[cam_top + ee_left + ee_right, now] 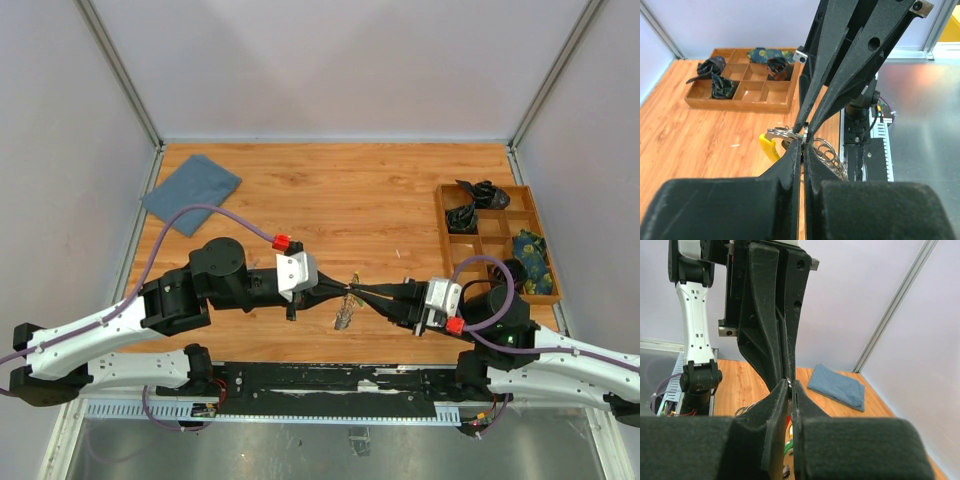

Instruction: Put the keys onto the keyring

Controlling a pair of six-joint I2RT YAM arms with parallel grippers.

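Your left end effector (340,291) and right end effector (365,293) meet tip to tip over the middle of the bench (350,190), both with jaws drawn together. The keyring (344,318) sits right at that meeting point, its bunch trailing toward the near edge. You'll see a folded blue cloth (192,193) at the far left, and a compartmented wooden tray (441,240) of dark bundles on the right.

Bright, even light over the wooden surface (380,190).
Shadows beneath the arms are soft and short; the steel sheet (300,450) at the near edge shows pale glare. Up close, the left end effector (802,139) and right end effector (790,384) loom dark and blurred at their bases, the background sharper.
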